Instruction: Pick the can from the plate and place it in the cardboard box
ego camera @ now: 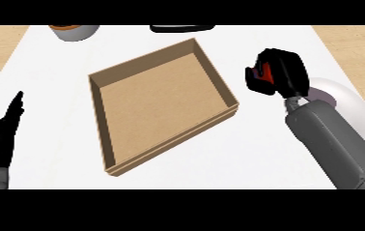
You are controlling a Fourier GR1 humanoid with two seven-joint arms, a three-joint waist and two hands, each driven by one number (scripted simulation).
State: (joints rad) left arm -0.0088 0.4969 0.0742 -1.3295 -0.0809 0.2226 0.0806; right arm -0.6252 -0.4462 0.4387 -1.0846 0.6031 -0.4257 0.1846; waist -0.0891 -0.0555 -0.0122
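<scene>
A shallow cardboard box (107, 82) lies open in the middle of the white counter, with nothing inside it. To its right, my right hand (281, 73) is curled round a red can (265, 72); only a small red patch shows between the black fingers. The hand holds the can above the counter, just right of the box's right corner. Behind the right forearm, a white plate (335, 93) peeks out at the right edge. My left hand (10, 123) rests open at the left edge, fingers up.
A grey cup with an orange top (74, 31) stands at the back left. A flat black object (182, 28) lies at the back centre. Wooden surface (342, 39) borders the white counter on the far right and far left.
</scene>
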